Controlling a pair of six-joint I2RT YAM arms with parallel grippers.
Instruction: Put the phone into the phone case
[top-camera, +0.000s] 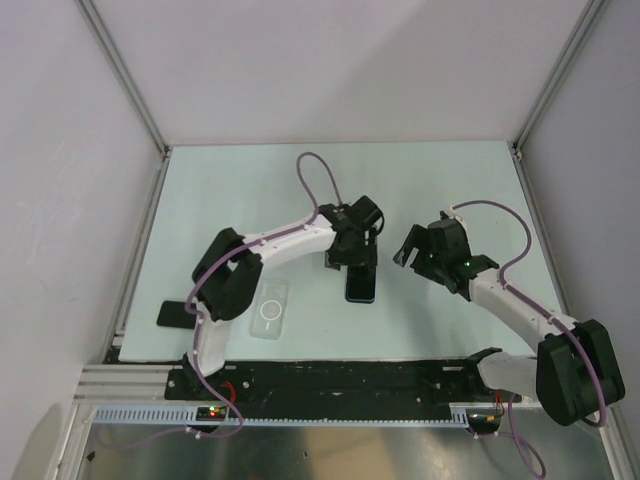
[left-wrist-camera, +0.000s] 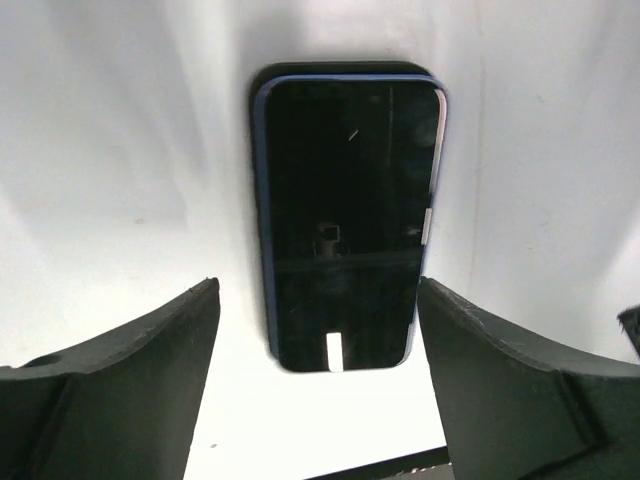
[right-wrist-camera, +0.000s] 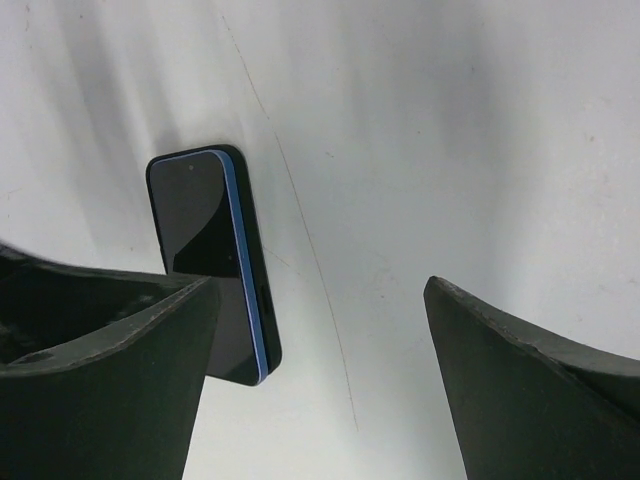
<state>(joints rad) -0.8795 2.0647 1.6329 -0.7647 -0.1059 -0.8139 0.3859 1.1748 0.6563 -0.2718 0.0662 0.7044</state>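
The phone (top-camera: 361, 285) lies flat on the pale table, screen up, a blue rim round its dark glass. My left gripper (top-camera: 350, 262) hovers just over its far end, open. In the left wrist view the phone (left-wrist-camera: 345, 220) stretches away from between the spread fingers (left-wrist-camera: 120, 385), with table showing on its left side. The clear phone case (top-camera: 270, 308), marked with a white ring, rests to the phone's left, near the left arm. My right gripper (top-camera: 412, 255) stands open to the right of the phone (right-wrist-camera: 205, 255), holding nothing.
A flat black rectangle (top-camera: 176, 313) sits at the table's left edge beside the left arm's base. The black rail (top-camera: 340, 378) runs along the near edge. White walls with metal posts (top-camera: 120, 70) close in the table.
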